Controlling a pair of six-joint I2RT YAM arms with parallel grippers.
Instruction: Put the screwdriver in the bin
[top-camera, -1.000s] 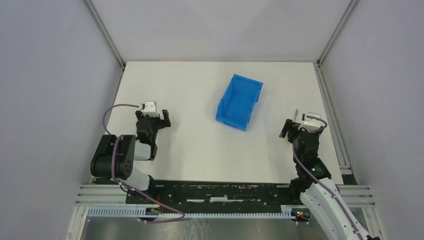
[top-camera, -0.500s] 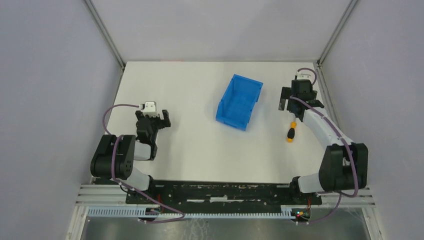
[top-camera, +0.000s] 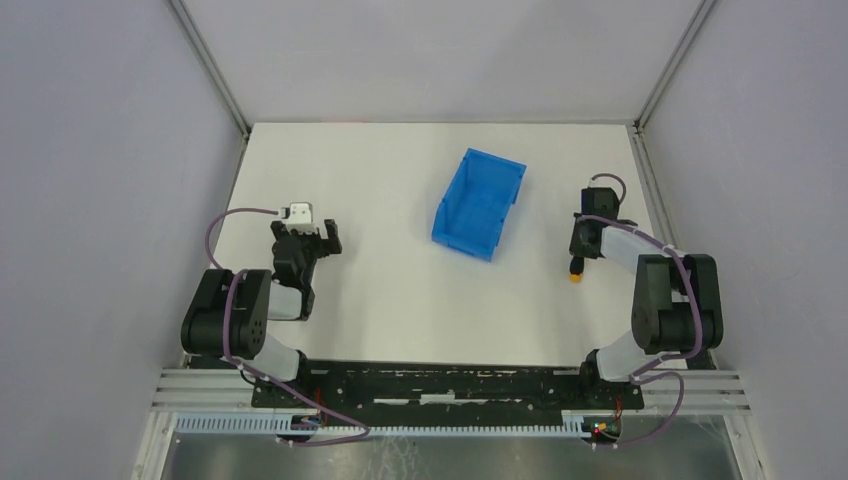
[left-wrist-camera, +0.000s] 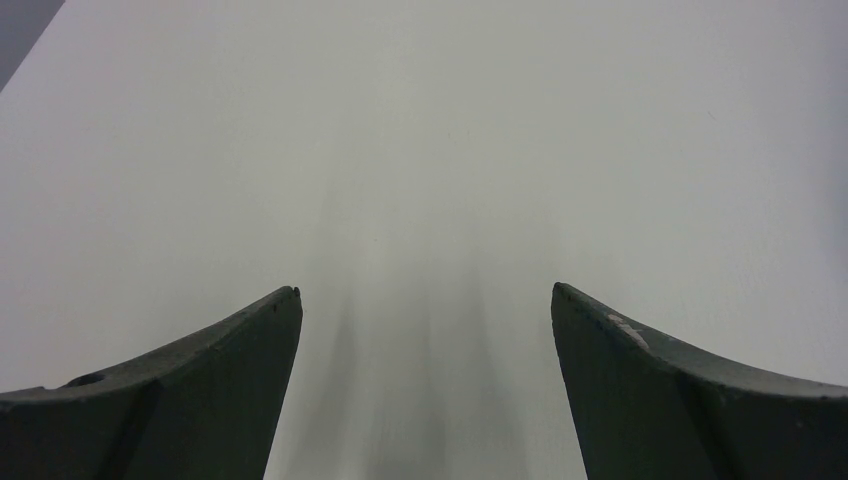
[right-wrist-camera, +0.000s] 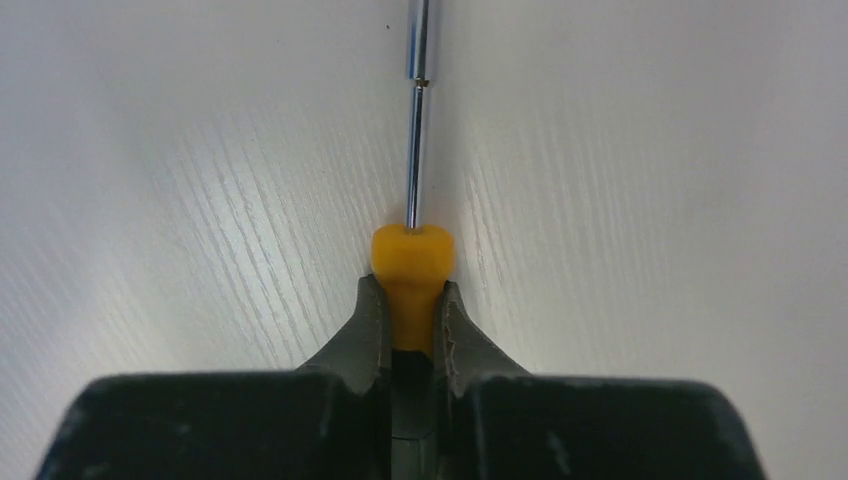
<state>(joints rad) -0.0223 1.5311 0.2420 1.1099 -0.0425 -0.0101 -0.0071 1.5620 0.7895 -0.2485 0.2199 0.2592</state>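
Along the near edge runs a black and aluminium rail (top-camera: 450, 385) carrying both arm bases. The right arm (top-camera: 668, 300) rises from the near right corner, folds sharply at its dark elbow, and sends a white forearm out to the left. The right gripper (top-camera: 584, 243) sits low over the surface (top-camera: 380, 180). In the right wrist view, the right gripper (right-wrist-camera: 410, 300) has its jaws closed on the screwdriver (right-wrist-camera: 412, 255), pinching the orange-yellow handle just behind its flared collar. The thin bright metal shaft (right-wrist-camera: 416, 130) runs straight away from the jaws, close above the surface; I cannot tell whether it touches.

From above, the black part of the screwdriver's handle and its orange end peek out on the near side of that gripper, to the right of the bin and apart from it.

The left arm (top-camera: 228, 318) is tucked back on itself at the near left, a purple cable looping over it. The left gripper (top-camera: 303, 238) points toward the far side. In its own view, the left gripper (left-wrist-camera: 425, 295) has its dark, curved jaws spread wide, with bare surface between them.

The surface is matte white with a faint wood grain. Farther out, right of centre, stands the bin (top-camera: 478, 200), bright blue smooth plastic, rectangular with sloped sides, set at an angle with its lower front toward the near side.

Pale grey walls close in on three sides, with slim aluminium posts (top-camera: 210, 65) at the far corners.
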